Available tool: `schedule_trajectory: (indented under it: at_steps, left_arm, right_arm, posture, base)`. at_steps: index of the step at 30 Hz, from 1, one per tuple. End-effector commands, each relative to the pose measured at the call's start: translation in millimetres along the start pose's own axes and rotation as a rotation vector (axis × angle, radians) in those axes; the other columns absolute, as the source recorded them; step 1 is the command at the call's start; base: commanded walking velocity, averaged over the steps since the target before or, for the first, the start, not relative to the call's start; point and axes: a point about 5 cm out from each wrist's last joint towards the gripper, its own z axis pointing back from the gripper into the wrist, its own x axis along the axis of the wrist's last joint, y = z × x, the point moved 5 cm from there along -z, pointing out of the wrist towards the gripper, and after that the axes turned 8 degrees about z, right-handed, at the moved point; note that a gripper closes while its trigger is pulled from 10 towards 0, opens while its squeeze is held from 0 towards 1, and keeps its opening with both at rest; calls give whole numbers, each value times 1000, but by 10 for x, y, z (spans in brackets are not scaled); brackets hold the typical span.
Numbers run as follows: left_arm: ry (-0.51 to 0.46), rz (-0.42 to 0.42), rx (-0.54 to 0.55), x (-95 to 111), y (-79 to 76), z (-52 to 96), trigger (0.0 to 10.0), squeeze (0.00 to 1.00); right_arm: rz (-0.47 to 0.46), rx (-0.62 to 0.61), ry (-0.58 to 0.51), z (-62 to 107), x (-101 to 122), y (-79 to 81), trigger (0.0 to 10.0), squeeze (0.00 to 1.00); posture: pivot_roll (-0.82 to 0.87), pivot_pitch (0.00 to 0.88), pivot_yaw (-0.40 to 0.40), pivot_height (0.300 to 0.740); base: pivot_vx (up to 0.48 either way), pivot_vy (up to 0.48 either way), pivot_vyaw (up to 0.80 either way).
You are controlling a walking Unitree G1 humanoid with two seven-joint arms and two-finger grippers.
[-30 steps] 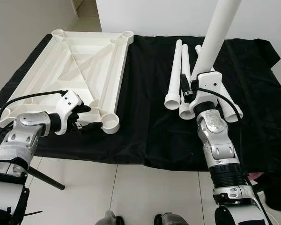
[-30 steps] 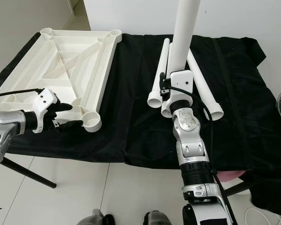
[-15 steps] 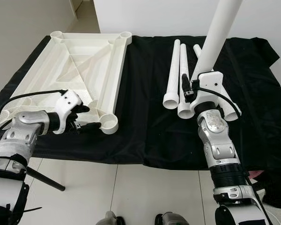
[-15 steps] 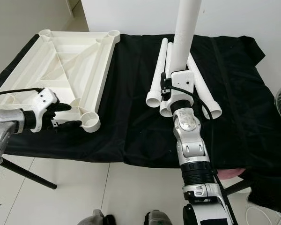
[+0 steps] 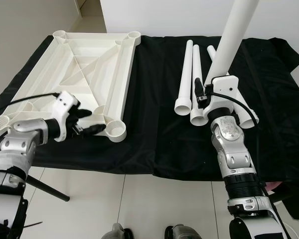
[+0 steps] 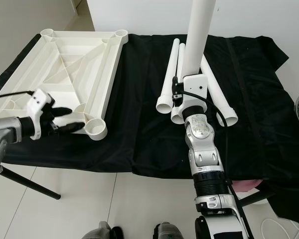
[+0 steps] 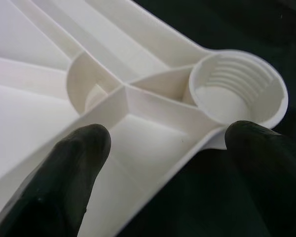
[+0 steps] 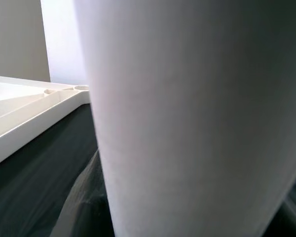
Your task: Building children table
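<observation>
Nearest, the left gripper (image 5: 92,121) is spread around the near corner of the upturned white tabletop (image 5: 84,64) on black cloth (image 5: 154,99), beside a threaded socket (image 7: 235,88). The right gripper (image 5: 205,95) appears clamped on an upright white leg (image 5: 233,35); three legs (image 5: 184,79) lie behind

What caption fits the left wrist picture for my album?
Open left gripper straddling the tabletop rim beside its threaded leg socket.
</observation>
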Motion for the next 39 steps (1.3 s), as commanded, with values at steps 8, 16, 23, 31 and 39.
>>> schedule_trajectory:
  at_steps: [8, 16, 23, 31, 39]
  left_arm:
    - [197, -62, -197, -301, -197, 40, 10000, 0]
    - [184, -66, -162, -210, -167, -112, 10000, 0]
    - [149, -116, -229, -92, -276, -237, 0, 0]
    - [104, -164, -310, 61, -439, -339, 0, 0]
    - [-31, -281, -418, 464, -830, -617, 0, 0]
  right_arm:
    - [-6, 8, -9, -17, 30, 28, 10000, 0]
    - [-8, 6, -10, -15, 32, 33, 10000, 0]
    - [-4, 5, -12, -21, 38, 25, 10000, 0]
    - [-3, 4, -11, -22, 37, 20, 10000, 0]
    - [-9, 16, -13, -44, 44, 62, 10000, 0]
  posture:
    - [-96, 94, 85, 740]
    - [-95, 96, 87, 740]
    - [-98, 101, 91, 740]
    - [-92, 104, 91, 740]
    - [-83, 107, 87, 740]
  base:
    - [0, 0, 0]
    - [0, 0, 0]
    - [0, 0, 0]
    - [0, 0, 0]
    - [0, 0, 0]
